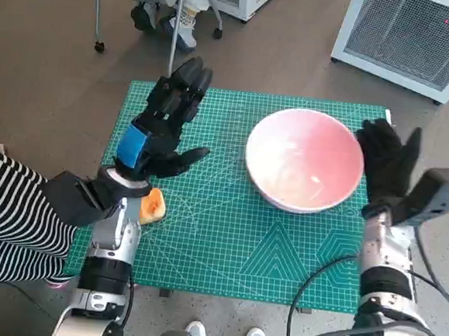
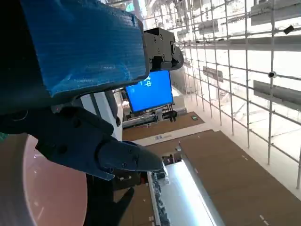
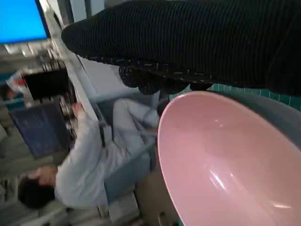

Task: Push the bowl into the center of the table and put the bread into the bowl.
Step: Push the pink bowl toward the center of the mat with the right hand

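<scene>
Honestly, my worry is the bowl [image 1: 304,159], toward the table's [image 1: 225,254] far right, the right hand [image 1: 388,161] flat beside its rim, fingers apart: push high and it tips or skids past center. The left hand [image 1: 164,124] hovers with fingers spread, holding nothing, its wrist partly over the bread [image 1: 152,206] near the left edge. Only the head view shows the bread; it and the right wrist view show a seated person [image 3: 82,165].

Head view steeply down over the green mat [image 1: 227,238] from above; left wrist view outward toward windows past the pink bowl [image 2: 42,188]; right wrist view sideways, close against that same bowl, shared by all three.
</scene>
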Controlling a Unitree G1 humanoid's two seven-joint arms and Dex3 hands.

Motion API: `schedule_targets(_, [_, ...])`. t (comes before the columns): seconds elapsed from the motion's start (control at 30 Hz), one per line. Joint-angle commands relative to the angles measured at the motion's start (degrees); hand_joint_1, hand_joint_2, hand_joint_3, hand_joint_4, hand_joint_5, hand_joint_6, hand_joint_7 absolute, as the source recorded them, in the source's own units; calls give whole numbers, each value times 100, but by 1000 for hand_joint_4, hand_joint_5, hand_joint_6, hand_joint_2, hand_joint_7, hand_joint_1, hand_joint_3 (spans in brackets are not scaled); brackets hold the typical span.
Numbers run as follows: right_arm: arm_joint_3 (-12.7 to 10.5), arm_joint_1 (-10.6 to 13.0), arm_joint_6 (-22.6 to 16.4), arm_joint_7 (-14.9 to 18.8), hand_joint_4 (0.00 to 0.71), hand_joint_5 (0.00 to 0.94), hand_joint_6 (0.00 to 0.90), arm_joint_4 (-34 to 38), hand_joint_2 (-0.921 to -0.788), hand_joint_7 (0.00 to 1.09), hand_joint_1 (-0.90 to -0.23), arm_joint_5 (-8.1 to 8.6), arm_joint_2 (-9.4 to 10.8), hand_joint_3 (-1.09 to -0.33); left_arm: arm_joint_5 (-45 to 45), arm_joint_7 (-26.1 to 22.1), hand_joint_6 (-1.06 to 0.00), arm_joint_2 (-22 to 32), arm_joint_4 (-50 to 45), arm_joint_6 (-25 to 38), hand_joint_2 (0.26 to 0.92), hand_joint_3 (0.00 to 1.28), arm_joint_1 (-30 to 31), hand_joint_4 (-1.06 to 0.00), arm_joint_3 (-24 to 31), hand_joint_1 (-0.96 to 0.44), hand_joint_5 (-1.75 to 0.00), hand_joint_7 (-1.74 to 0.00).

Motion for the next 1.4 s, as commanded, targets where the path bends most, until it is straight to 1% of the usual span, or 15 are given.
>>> schedule_targets(0.03, [-6,-19,174,96,137,0,118,125,-921,212,-626,-3,177,-854,-24,6,-5,66,-139,-27,921,183,102,-65,41,-425,-10,-343])
schedule_targets(0.37, [-43,-141,264,138,125,0,111,144,-921,192,-635,25,390,-852,-99,-31,-15,101,-189,-21,921,180,178,-71,95,-422,-10,-338])
schedule_targets(0.6, [-28,-215,315,105,119,0,111,169,-921,178,-604,0,533,-866,-91,-7,-21,99,-185,-41,921,179,195,-76,136,-419,-10,-330])
schedule_targets(0.9, [-31,-261,405,109,114,0,116,186,-921,163,-603,0,649,-875,-47,29,-25,77,-153,-54,921,182,174,-77,148,-417,-8,-319])
schedule_targets(1.17, [-16,-255,424,199,101,0,119,119,-921,150,-601,-6,605,-884,-15,46,-29,34,-83,-68,921,184,137,-82,123,-417,-8,-310])
schedule_targets(1.3, [34,-241,335,234,97,0,119,23,-921,144,-600,-54,529,-886,-7,40,-32,19,-57,-71,921,184,122,-83,104,-417,-8,-306])
schedule_targets(1.4, [108,-218,184,238,95,1,120,-113,-921,139,-600,-126,420,-888,9,46,-34,8,-52,-69,921,183,115,-84,86,-418,-8,-303])
